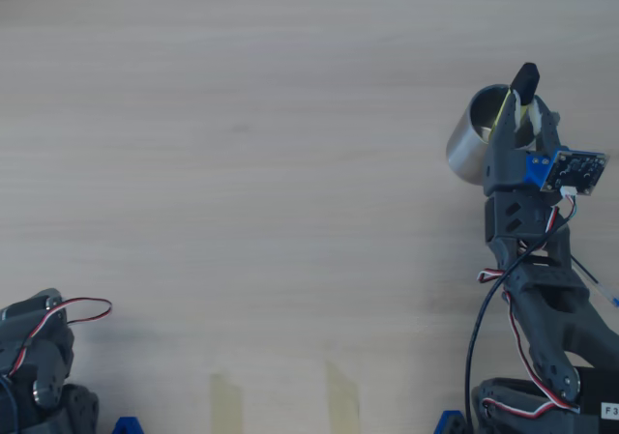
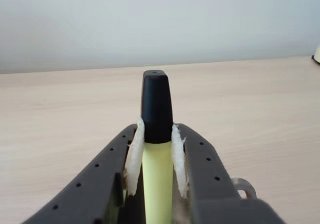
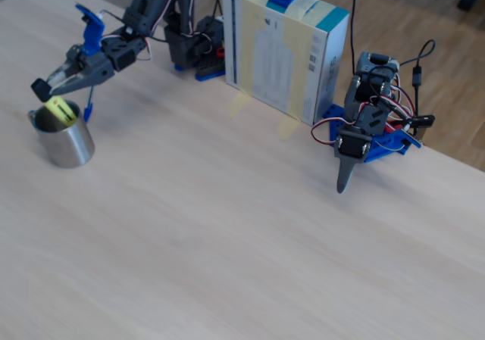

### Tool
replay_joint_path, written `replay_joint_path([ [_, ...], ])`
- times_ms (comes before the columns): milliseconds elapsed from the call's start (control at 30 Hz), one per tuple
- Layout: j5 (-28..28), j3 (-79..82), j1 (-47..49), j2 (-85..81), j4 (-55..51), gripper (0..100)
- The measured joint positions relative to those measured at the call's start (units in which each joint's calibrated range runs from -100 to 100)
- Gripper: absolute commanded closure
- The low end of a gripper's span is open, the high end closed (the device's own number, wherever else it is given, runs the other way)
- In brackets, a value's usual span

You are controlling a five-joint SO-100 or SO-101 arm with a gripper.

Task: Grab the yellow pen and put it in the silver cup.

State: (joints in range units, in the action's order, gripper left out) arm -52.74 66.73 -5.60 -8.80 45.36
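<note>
The hand [image 2: 157, 156] clamps the yellow pen [image 2: 157, 134], whose lower end is hidden inside the silver cup [image 1: 474, 144].

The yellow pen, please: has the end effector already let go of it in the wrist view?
No, the end effector is closed on the yellow pen, both padded fingers pressing against its sides.

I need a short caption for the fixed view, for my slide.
Gripper holds the yellow highlighter, black cap up, over the open silver cup.

Overhead view looks straight down, fixed view slants from opposite the arm, wrist view rides close; all share the table [image 1: 242, 163].
</note>
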Motion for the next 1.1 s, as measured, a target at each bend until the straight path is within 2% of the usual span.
replay_joint_path([
  [1100,1.2,6.2,-0.8,-0.1,-2.9,98],
])
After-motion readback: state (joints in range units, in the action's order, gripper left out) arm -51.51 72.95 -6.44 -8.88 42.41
